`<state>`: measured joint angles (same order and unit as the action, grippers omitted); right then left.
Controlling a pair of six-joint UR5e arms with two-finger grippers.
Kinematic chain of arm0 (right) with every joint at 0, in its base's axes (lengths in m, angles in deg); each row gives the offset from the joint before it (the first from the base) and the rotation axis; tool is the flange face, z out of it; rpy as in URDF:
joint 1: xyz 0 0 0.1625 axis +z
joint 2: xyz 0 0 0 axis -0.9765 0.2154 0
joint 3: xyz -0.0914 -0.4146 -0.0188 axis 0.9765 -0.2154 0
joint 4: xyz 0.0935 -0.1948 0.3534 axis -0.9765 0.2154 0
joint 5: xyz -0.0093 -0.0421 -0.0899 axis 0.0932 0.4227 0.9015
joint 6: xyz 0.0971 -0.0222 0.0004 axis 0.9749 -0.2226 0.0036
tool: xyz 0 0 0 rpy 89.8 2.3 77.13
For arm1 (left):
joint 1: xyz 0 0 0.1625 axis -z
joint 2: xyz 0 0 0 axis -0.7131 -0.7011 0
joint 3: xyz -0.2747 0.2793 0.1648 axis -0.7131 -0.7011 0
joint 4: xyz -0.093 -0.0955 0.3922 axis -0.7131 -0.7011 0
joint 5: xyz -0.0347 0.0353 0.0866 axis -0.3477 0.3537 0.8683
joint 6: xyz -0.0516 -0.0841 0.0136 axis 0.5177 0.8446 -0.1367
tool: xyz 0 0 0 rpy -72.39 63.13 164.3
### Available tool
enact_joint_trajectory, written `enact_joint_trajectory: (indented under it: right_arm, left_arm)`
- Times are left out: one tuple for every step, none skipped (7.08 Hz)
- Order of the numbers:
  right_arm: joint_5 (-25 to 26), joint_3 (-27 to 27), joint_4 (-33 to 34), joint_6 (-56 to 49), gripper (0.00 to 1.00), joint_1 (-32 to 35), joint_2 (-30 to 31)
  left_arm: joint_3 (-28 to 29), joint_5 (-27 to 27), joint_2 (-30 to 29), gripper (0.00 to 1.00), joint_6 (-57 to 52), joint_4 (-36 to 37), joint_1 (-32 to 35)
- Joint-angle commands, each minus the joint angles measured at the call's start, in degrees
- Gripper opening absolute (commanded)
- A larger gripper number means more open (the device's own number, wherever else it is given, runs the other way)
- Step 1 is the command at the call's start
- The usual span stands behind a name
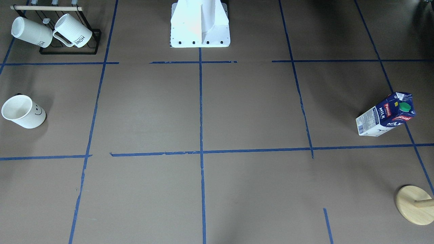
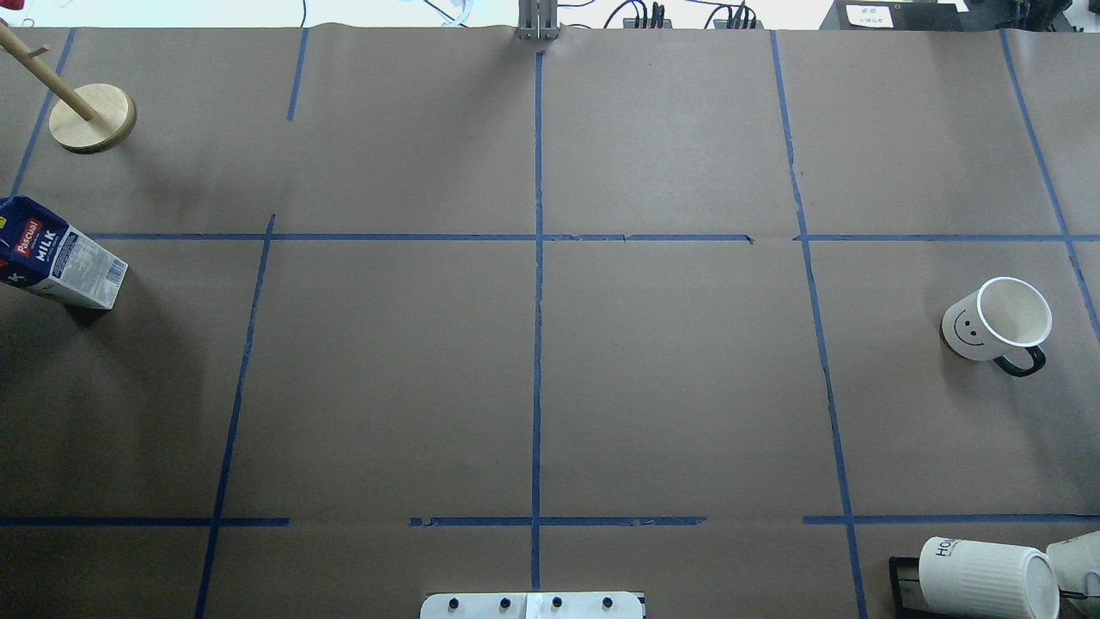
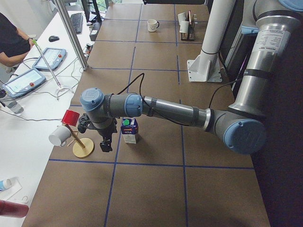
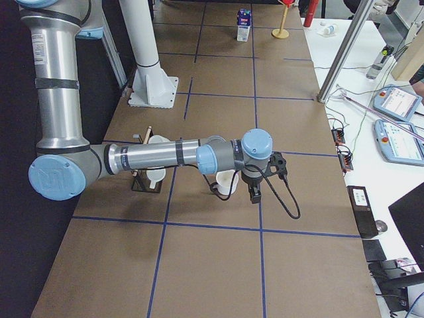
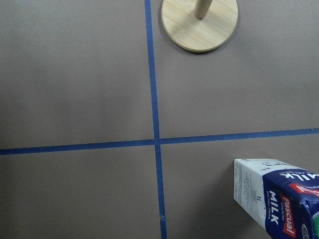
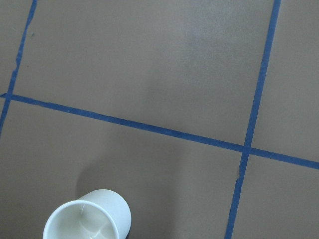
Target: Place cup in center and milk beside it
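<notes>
The cup point(image 2: 997, 322), a smooth white mug with a smiley face and dark handle, stands upright at the robot's right side; it also shows in the front view point(image 1: 23, 112) and the right wrist view point(image 6: 89, 219). The milk point(image 2: 56, 258), a dark blue carton with a green cap, stands at the robot's left side; it also shows in the front view point(image 1: 386, 115) and the left wrist view point(image 5: 279, 199). The center point(image 2: 538, 237) is a bare tape crossing. My left gripper point(image 3: 105, 146) hovers beside the milk. My right gripper point(image 4: 255, 197) hovers beside the cup. Both are open.
A black rack with ribbed "HOME" mugs point(image 1: 54, 30) stands at the near right corner by the robot's base point(image 1: 200, 27). A wooden stand point(image 2: 90, 116) stands beyond the milk, with a red and a white cup hung on it point(image 3: 71, 118). An operator point(image 3: 9, 42) sits at the side desk.
</notes>
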<state>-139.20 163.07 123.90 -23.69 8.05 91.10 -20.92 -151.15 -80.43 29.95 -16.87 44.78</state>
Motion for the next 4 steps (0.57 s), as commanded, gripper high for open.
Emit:
enact_joint_trajectory:
  right_arm:
    - [-0.07, 0.00, -0.09, 0.00, 1.00, -0.01, -0.66]
    - [0.10, 0.09, -0.09, 0.00, 1.00, -0.01, -0.50]
    - [-0.16, 0.09, -0.35, 0.26, 1.00, -0.09, -0.06]
    - [-0.34, 0.53, -0.44, 0.26, 1.00, -0.01, 0.12]
  left_arm:
    - [0.63, 0.07, -0.81, 1.00, 0.14, 0.42, -0.17]
    - [0.03, 0.07, -0.73, 1.00, 0.14, 0.43, -0.17]
    - [0.46, 0.42, -0.65, 1.00, 0.40, -0.09, -0.26]
    - [-0.32, 0.07, -0.47, 1.00, 0.15, -0.62, -0.26]
